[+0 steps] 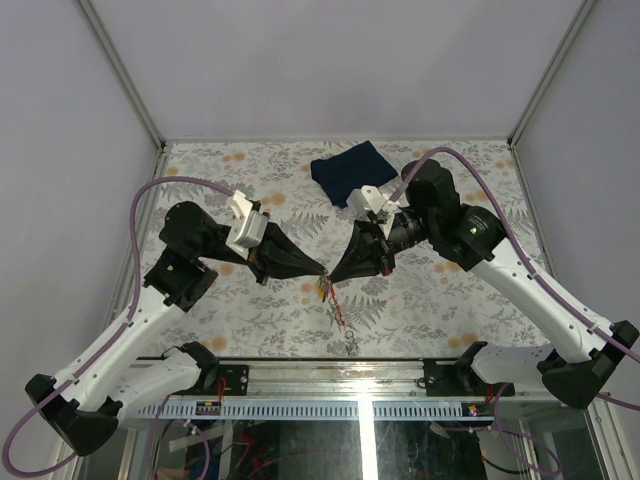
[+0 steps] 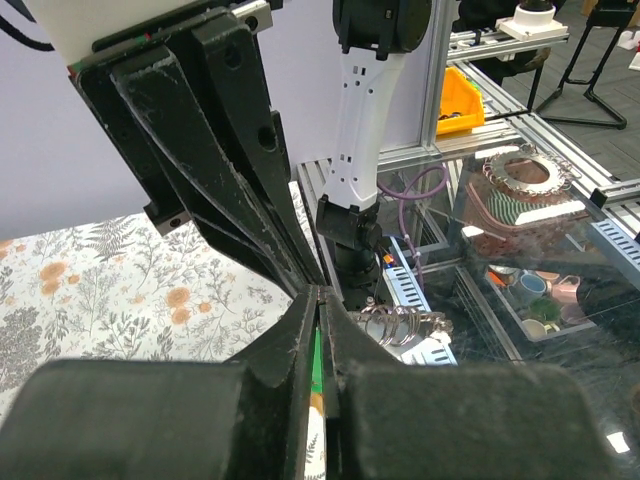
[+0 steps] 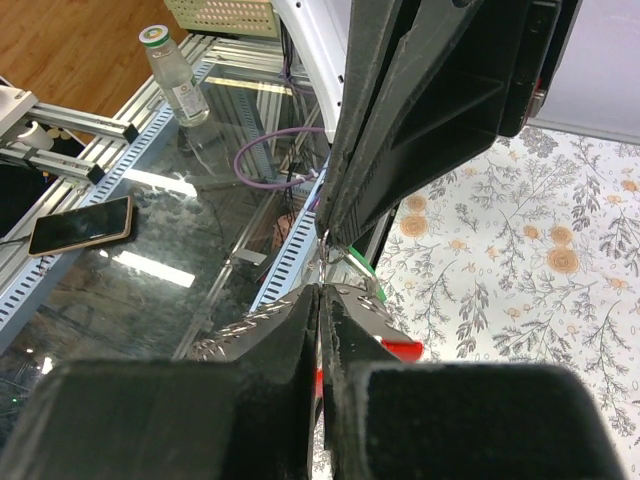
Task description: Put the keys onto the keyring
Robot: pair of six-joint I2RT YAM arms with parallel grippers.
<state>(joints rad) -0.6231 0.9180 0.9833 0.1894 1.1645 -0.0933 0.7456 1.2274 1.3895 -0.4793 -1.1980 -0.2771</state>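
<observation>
Both grippers meet tip to tip above the front middle of the table. My left gripper is shut on the green-headed key, a green strip between its jaws; the key also shows in the right wrist view. My right gripper is shut on the keyring's thin wire. The red tag sticks out beside its fingers. The keyring hangs below the tips, and its silvery coils show in the left wrist view. A yellow-orange bit, likely the other key, hangs at the tips.
A folded dark blue cloth lies at the back middle of the flower-patterned table. The metal front rail runs along the table's front edge. A bottle and a phone lie beyond the table edge.
</observation>
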